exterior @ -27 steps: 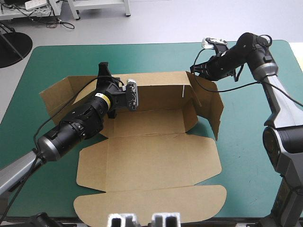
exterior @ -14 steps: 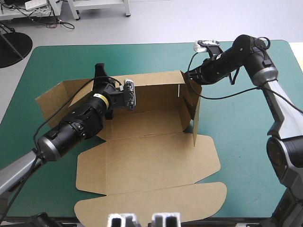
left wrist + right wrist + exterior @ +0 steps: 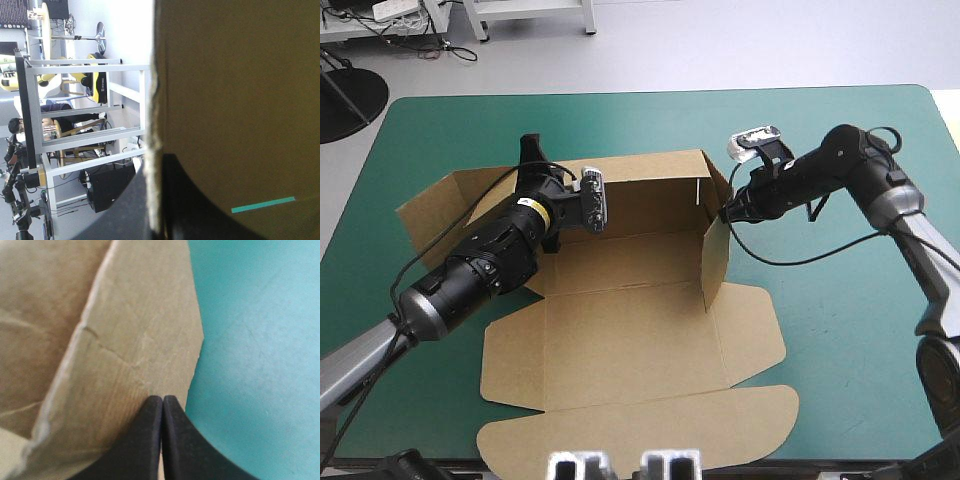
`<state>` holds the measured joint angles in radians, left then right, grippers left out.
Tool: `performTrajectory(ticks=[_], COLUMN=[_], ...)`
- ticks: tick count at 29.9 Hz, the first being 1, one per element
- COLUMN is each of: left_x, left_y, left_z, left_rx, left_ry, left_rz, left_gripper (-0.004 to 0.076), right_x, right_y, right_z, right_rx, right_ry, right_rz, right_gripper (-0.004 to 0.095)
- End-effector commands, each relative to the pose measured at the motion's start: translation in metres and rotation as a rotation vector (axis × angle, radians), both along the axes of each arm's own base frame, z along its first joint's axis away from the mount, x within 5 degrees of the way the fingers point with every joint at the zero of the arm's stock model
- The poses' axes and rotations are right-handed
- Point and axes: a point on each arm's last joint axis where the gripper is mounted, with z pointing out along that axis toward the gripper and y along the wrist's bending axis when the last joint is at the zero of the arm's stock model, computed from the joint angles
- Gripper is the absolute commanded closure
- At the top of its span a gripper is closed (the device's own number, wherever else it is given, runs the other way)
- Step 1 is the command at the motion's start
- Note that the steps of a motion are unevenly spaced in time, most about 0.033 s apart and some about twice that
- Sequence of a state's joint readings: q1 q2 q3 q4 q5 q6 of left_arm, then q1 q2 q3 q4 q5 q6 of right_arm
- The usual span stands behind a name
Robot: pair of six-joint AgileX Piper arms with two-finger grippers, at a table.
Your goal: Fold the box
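Note:
The brown box (image 3: 640,330) lies open on the teal-green cover, its back wall (image 3: 650,190) raised. My left gripper (image 3: 532,152) is shut on the back wall's top edge near its left end; in the left wrist view the board (image 3: 240,100) runs edge-on between the black fingers (image 3: 125,210). The right side wall (image 3: 715,262) stands upright, swung inward over the base. My right gripper (image 3: 724,213) is shut, its tip pressed on that wall's outer face (image 3: 135,330).
The left side flap (image 3: 430,205) splays outward on the cover. The lid and its rounded tuck flap (image 3: 640,430) lie flat toward the near table edge. Bare teal-green cover (image 3: 840,330) stretches to the right of the box.
The right gripper has moved toward the near edge and leftward, swinging the right side wall from splayed outward to upright and inward. The left gripper holds its place on the back wall.

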<state>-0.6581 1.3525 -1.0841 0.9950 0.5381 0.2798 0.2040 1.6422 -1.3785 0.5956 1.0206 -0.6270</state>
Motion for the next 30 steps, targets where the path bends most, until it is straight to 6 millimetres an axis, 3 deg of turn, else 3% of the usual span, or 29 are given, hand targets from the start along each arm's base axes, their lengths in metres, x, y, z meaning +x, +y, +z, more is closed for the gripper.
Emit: performTrajectory(ticks=[1,7,12,14,16,21,22,27,30], left_x=[-0.006,-0.006,-0.006,-0.006,-0.006,-0.006,-0.006,-0.006,-0.007], left_y=[0.001,0.001,0.002,0.002,0.002,0.002,0.002,0.001,-0.005], left_z=[0.022,0.022,0.022,0.022,0.022,0.021,0.021,0.021,0.02], left_rx=[-0.043,-0.044,-0.044,-0.041,-0.04,-0.051,-0.051,-0.051,-0.068], left_ry=[-0.074,-0.072,-0.072,-0.069,-0.067,-0.058,-0.058,-0.062,-0.055], left_rz=[-0.025,-0.024,-0.022,-0.017,-0.013,-0.011,-0.011,-0.024,-0.052], left_gripper=[0.0733,0.0733,0.0733,0.0733,0.0733,0.0733,0.0733,0.0733,0.0733], right_x=[-0.021,-0.045,-0.05,-0.052,-0.054,-0.06,-0.061,-0.065,-0.06], right_y=[0.0,-0.004,-0.006,-0.005,-0.005,-0.003,-0.003,0.0,0.0], right_z=[0.013,-0.005,-0.012,-0.013,-0.014,-0.016,-0.016,-0.017,-0.017], right_rx=[0.113,0.171,0.136,0.128,0.127,0.135,0.142,0.161,0.144], right_ry=[-0.216,-0.467,-0.484,-0.476,-0.461,-0.425,-0.417,-0.395,-0.472], right_rz=[0.021,0.035,0.058,0.087,0.116,0.184,0.196,0.247,0.256], right_gripper=[0.0928,0.0928,0.0899,0.0837,0.0709,0.0296,0.0257,0.0228,0.0228])
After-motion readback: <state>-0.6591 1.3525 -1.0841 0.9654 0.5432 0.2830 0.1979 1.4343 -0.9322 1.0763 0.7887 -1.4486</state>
